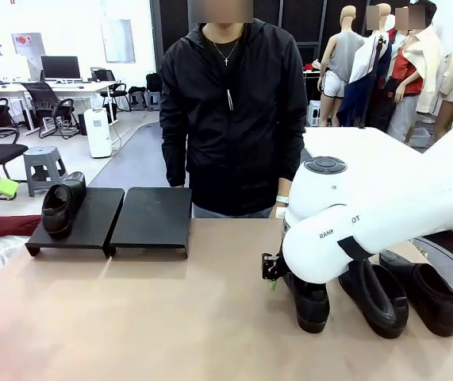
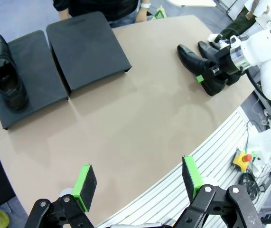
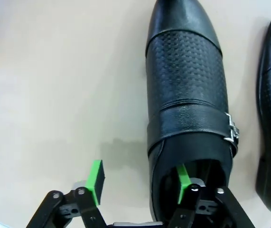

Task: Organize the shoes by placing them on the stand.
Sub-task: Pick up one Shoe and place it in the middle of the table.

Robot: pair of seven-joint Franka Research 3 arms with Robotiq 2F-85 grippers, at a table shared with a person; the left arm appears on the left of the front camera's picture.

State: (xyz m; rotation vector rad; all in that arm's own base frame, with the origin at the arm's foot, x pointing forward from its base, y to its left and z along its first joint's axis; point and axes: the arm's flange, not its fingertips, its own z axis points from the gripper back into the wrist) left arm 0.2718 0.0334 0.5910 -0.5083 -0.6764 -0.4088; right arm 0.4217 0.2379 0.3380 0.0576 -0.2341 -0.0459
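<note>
Honestly, the right gripper (image 3: pixel 139 180), jaws spread, straddles the side wall of the shoe (image 3: pixel 185 76) on the table (image 3: pixel 54 71), well apart from the stand (image 1: pixel 151 214), so a shallow pinch could slip mid-lift.

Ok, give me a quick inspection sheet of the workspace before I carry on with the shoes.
Surface: tan tabletop, smooth, no spills seen.
Job's things: slanted matte-black two-panel stand at far left; one black leather strap shoe on its left panel; three matching shoes on the table at right.
Clutter: nothing seen.
Grippers: left gripper open, raised, holding nothing; right gripper open, one finger inside the leftmost table shoe, the other outside it.
Cables: nothing seen on the table.
Surroundings: person in a black jacket standing at the far edge; office chairs behind.
</note>
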